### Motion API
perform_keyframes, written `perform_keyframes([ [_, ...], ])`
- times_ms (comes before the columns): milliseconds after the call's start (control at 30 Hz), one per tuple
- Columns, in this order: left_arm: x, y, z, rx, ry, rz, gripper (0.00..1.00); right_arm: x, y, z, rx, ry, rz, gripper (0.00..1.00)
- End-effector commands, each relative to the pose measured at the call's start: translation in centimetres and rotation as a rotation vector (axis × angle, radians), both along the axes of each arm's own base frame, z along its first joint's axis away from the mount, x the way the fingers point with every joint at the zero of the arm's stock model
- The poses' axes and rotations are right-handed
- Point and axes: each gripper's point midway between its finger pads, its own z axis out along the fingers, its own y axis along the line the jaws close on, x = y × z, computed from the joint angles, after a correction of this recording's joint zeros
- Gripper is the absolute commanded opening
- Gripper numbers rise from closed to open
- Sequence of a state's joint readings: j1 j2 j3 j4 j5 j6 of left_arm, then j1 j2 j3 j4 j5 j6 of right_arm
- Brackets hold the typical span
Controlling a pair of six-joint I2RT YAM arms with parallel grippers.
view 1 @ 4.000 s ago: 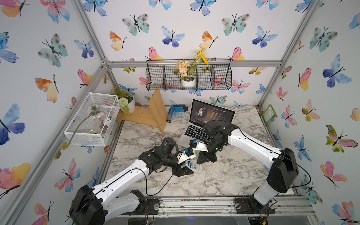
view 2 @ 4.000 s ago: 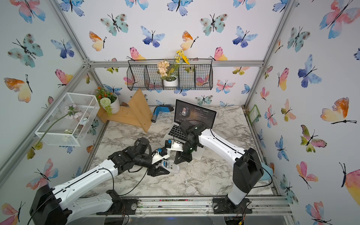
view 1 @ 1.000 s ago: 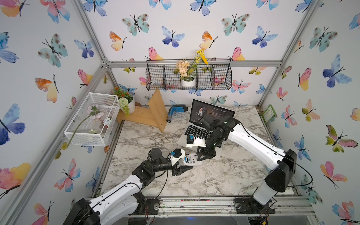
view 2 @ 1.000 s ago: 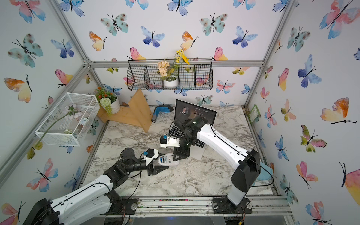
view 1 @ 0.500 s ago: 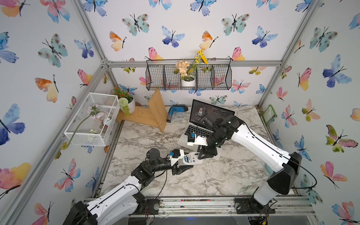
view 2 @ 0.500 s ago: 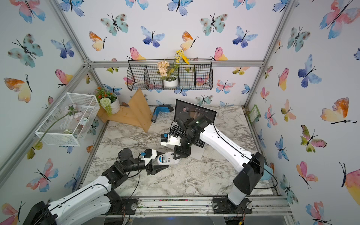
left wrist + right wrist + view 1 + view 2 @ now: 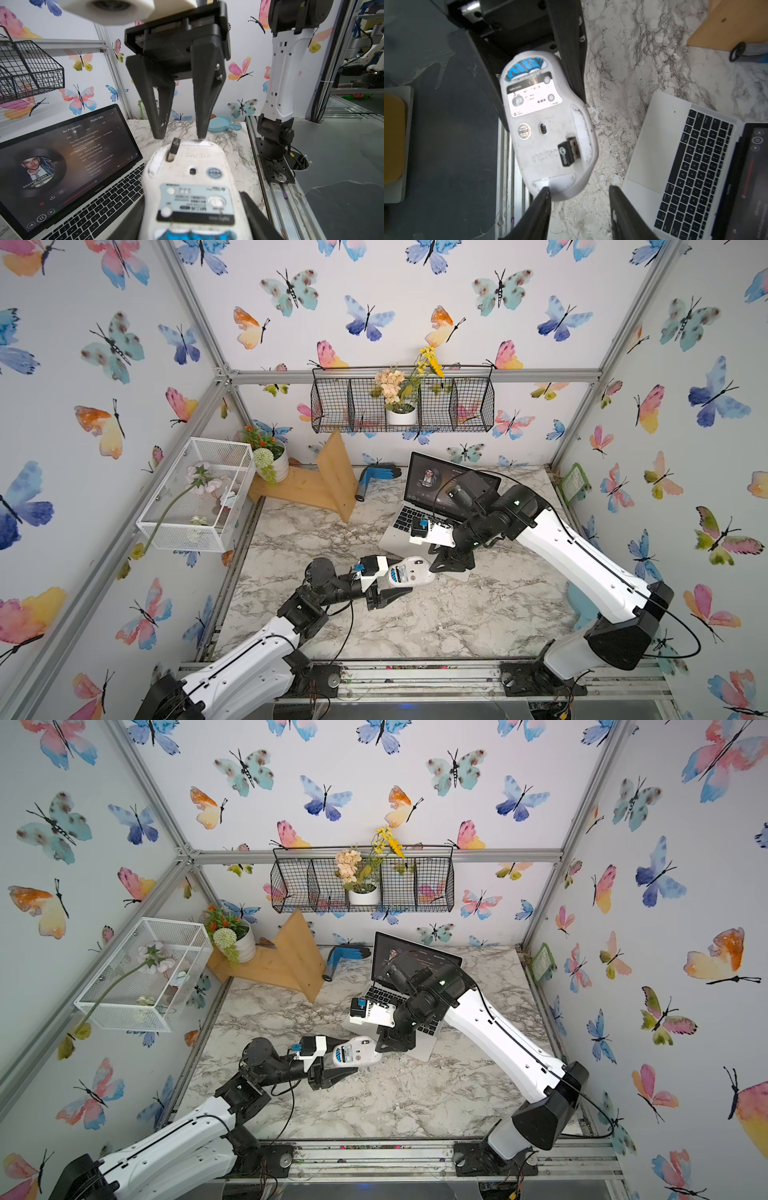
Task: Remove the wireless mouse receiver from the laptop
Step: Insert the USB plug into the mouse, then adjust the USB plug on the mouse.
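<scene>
Containers first. Got a black wire basket (image 7: 473, 406) hanging on the back wall, with a white pot (image 7: 401, 416) of cream and yellow flowers parked in a middle section. Also got a white mesh basket (image 7: 178, 531) on the left wall, holding a pink flower (image 7: 203, 479) on a long green stem plus some pale bits too small to name. Now the fun part: found the receiver (image 7: 569, 152) apart from the laptop (image 7: 405, 514), sitting in the slot on the belly of a white mouse (image 7: 409, 571). Metal plug end poked into the slot, black cap end tipped up and out, so leaning rather than lying flat. Long axis standing up out of the belly, leaning across the mouse's width, cap aimed up toward the mouse's middle and plug aimed down into the slot. Mouse belly-up, held above the marble table (image 7: 457, 614) near the laptop's front edge. Left gripper pinching the mouse by its sides near the blue-patched end. Right gripper pointing down over the other end, fingers (image 7: 202, 108) spread, nothing between them, receiver just under the gap. Can't tell about contact between one fingertip and the mouse shell. Laptop open toward the back of the table, right of centre, lit screen facing front and a bit left.
</scene>
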State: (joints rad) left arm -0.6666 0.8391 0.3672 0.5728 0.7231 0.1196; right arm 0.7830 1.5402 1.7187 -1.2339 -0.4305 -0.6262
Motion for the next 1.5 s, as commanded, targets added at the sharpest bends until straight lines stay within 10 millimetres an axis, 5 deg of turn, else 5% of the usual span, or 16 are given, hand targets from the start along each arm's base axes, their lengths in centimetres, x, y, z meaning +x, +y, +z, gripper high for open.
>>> perform_keyframes([
  [0, -0.8, 0.2, 3.1, -0.070, -0.060, -0.039, 0.00, 3.3, -1.0, 3.4, 0.082, -0.130, -0.116, 0.46],
  [100, -0.9, 0.3, 3.5, -0.080, -0.063, -0.042, 0.00, 8.5, -3.2, 7.3, 0.258, -0.181, -0.349, 0.45],
  [233, -1.0, 0.3, 3.9, -0.083, -0.075, -0.048, 0.00, 11.6, -5.0, 10.3, 0.546, -0.010, -0.566, 0.51],
  [300, -0.8, 0.1, 4.0, -0.072, -0.083, -0.047, 0.00, 11.2, -4.2, 10.7, 0.665, 0.145, -0.616, 0.65],
  [367, -0.6, 0.0, 4.1, -0.066, -0.088, -0.050, 0.00, 9.5, -3.0, 11.1, 0.746, 0.295, -0.556, 0.98],
  [433, -0.6, -0.1, 4.2, -0.064, -0.091, -0.054, 0.00, 8.6, -2.5, 11.1, 0.813, 0.449, -0.559, 0.98],
  [600, -0.4, -0.3, 4.4, -0.076, -0.094, -0.059, 0.00, 9.9, -2.8, 7.1, 0.856, 0.768, -0.797, 0.98],
  [767, -0.5, -0.1, 4.5, -0.089, -0.102, -0.053, 0.00, 9.8, -2.2, 5.3, 0.795, 0.922, -0.726, 0.98],
  [833, -0.5, -0.1, 4.4, -0.087, -0.101, -0.050, 0.00, 9.0, -2.2, 5.9, 0.899, 0.995, -0.662, 0.98],
  [900, -0.4, -0.1, 4.3, -0.087, -0.101, -0.046, 0.00, 9.1, -2.4, 6.7, 0.985, 0.981, -0.652, 0.95],
  [1000, -0.4, -0.1, 4.3, -0.086, -0.100, -0.041, 0.00, 9.2, -0.9, 4.1, 0.760, 0.833, -0.725, 0.93],
  [1167, -0.2, -0.1, 4.2, -0.081, -0.101, -0.040, 0.00, 7.3, 0.6, 0.8, 0.585, 0.926, -0.731, 0.90],
  [1467, 0.2, -0.2, 4.2, -0.067, -0.103, -0.022, 0.00, 3.2, 2.8, 0.3, 0.518, 1.007, -0.637, 0.88],
])
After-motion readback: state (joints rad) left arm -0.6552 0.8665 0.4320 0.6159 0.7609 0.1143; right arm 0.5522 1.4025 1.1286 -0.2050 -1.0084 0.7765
